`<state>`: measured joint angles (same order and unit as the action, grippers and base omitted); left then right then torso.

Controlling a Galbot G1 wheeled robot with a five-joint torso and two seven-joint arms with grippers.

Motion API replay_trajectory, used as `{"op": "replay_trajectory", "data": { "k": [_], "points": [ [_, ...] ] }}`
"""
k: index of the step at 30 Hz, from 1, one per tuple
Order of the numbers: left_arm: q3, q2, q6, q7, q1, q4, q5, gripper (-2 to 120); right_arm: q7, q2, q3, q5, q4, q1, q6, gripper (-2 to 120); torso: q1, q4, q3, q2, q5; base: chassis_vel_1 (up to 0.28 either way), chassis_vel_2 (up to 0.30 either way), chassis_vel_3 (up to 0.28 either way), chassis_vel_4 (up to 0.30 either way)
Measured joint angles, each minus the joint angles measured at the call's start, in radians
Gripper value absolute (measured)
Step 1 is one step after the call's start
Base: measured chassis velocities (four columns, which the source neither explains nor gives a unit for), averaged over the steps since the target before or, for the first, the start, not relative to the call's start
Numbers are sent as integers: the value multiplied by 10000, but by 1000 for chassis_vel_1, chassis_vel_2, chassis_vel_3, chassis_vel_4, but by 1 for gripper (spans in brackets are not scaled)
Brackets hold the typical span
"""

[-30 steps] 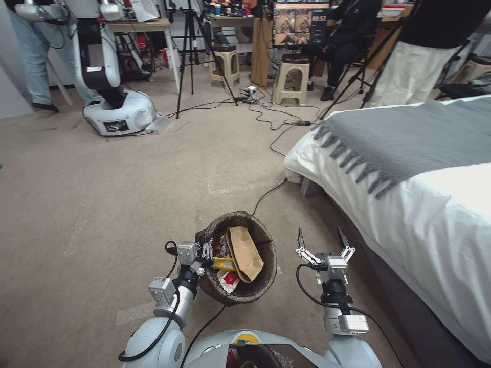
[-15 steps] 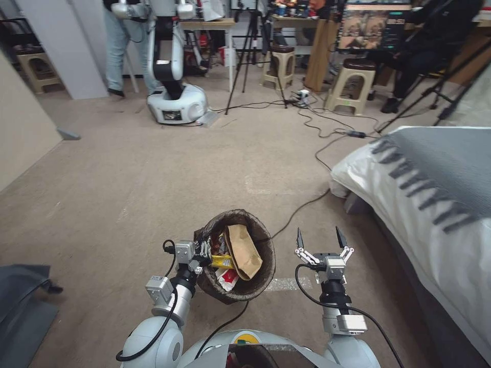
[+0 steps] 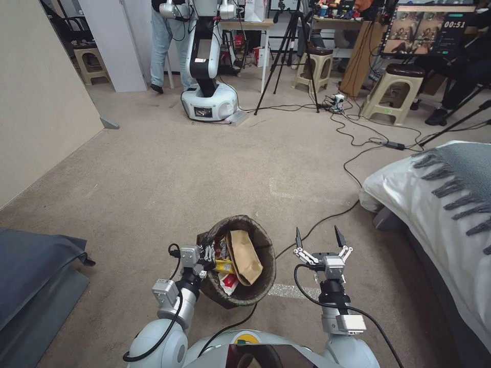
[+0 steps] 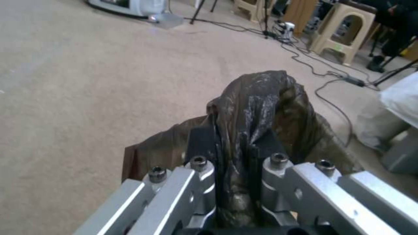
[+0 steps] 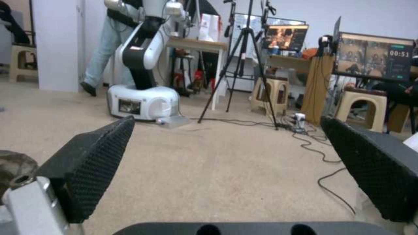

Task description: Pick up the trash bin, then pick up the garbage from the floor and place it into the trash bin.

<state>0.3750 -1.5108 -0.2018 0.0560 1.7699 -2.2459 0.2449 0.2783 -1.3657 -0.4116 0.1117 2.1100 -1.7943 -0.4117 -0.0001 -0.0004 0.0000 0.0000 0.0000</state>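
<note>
1. Ahead I see a second white robot (image 3: 208,99) on the carpet, near a black tripod (image 3: 286,56).
2. My right has a bed (image 3: 440,204) with a grey fringed blanket (image 3: 463,171).
3. Low at my left lies grey sheeting (image 3: 36,271), possibly plastic.

From my left wrist camera I see the left gripper (image 4: 233,153) at the bottom centre, its dark fingers (image 4: 198,143) closed on the brown bag (image 4: 257,107), with a beige stool (image 4: 344,32) upper right.

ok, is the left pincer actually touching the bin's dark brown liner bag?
Touching. The left wrist view shows the left pincer shut on a bunched fold of the dark brown liner bag, no gap between them.
</note>
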Motion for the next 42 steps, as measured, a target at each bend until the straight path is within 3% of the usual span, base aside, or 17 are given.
{"op": "replay_trajectory", "data": {
  "k": [7, 15, 21, 34, 42],
  "points": [
    [-65, 30, -491, -150, -72, -154, 1218, 8, -15, -4, 8, 6, -42, -3, -35, 100, 1, 3, 0, 0, 0, 0, 0, 0, 0],
    [343, 11, -872, -992, -538, 159, 2882, 8, -45, -57, 13, 118, -116, -86, -274, 100, 1, 6, 0, 0, 0, 0, 0, 0, 0],
    [760, -76, -826, -1460, -967, 953, 3906, 8, -131, -108, 42, 177, -142, -109, -418, 100, 1, 4, 0, 0, -1, 0, 0, 0, 0],
    [1577, -175, -565, -1520, -1535, 2184, 5002, 8, -269, -105, 5, 162, -141, -146, -662, 100, 1, 4, 0, 0, -1, 0, 0, 0, 0],
    [1815, -173, -89, -947, -1619, 3009, 5470, 8, -346, -114, -9, 156, -149, -141, -714, 100, 0, 7, -1, 1, 5, 0, 0, 0, 0]
  ]
}}
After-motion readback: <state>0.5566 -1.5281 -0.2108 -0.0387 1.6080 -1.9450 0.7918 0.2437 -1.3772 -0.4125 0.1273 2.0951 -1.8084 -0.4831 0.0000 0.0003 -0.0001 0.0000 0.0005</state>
